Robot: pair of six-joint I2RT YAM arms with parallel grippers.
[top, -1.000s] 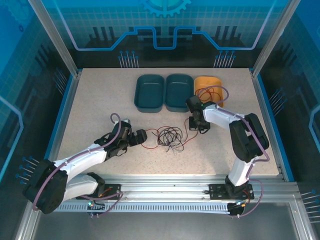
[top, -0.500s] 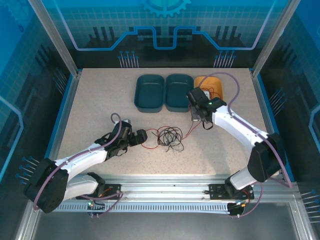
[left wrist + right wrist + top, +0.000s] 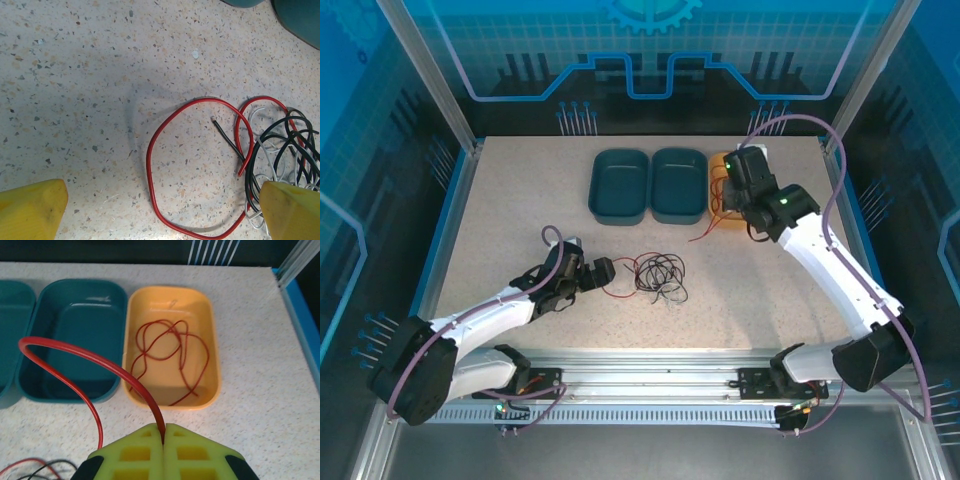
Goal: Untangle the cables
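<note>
Top external view: the right gripper [image 3: 732,200] has swung away from the tangle [image 3: 658,275] and up to the yellow tray [image 3: 718,166]; a second ago it sat low on the table beside the knot. Its fingers are pressed together on a red cable [image 3: 60,343], which arches out from the pinch and drops back toward the table; it hangs in the air in a loop. One red strand [image 3: 165,347] lies coiled inside the tray; both teal trays [image 3: 75,330] beside it hold nothing. The left gripper [image 3: 605,272] has not moved; its jaws stand spread wide just left of the tangle, gripping nothing. By its fingers a red loop [image 3: 200,102] lies around a black end, with black [image 3: 280,145] and white [image 3: 265,150] cables still knotted together. My reading: one cable is pulled free and ready to drop in the tray; the rest remains to sort.
</note>
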